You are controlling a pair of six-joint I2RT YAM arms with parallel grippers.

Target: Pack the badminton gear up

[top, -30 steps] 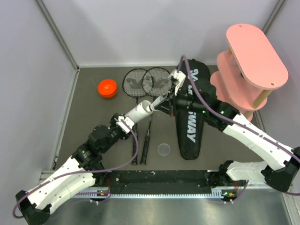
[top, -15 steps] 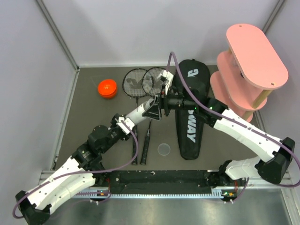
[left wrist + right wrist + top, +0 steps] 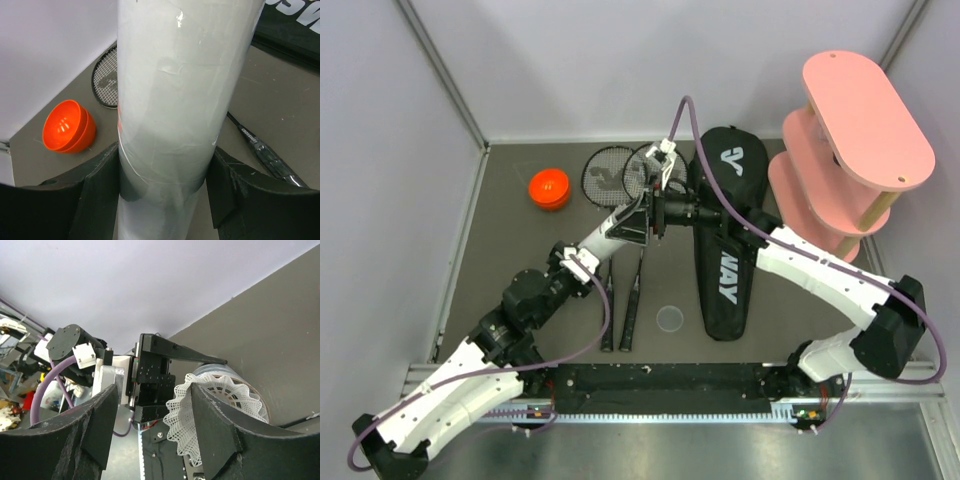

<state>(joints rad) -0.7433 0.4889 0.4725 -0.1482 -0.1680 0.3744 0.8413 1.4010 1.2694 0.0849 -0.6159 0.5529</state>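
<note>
My left gripper (image 3: 582, 258) is shut on the long white tube (image 3: 610, 232), which tilts up toward the back right; in the left wrist view the tube (image 3: 175, 100) fills the gap between both pads. My right gripper (image 3: 646, 215) stands open at the tube's mouth. A white shuttlecock (image 3: 210, 405) sits in the tube's mouth (image 3: 260, 396), its mesh skirt poking out beside my right gripper's (image 3: 152, 390) right finger. Two black rackets (image 3: 610, 176) (image 3: 652, 168) lie on the mat. The black bag (image 3: 725, 250) lies to their right. Two stacked orange bowls rest at the back left.
A pink tiered shelf (image 3: 860, 140) stands at the back right. A small clear disc (image 3: 670, 319) lies on the mat near the racket handles (image 3: 630, 310). Grey walls close in the mat on three sides.
My right gripper moved left to the tube's mouth and opened, leaving the shuttlecock in the opening. The left arm held the tube in place.
</note>
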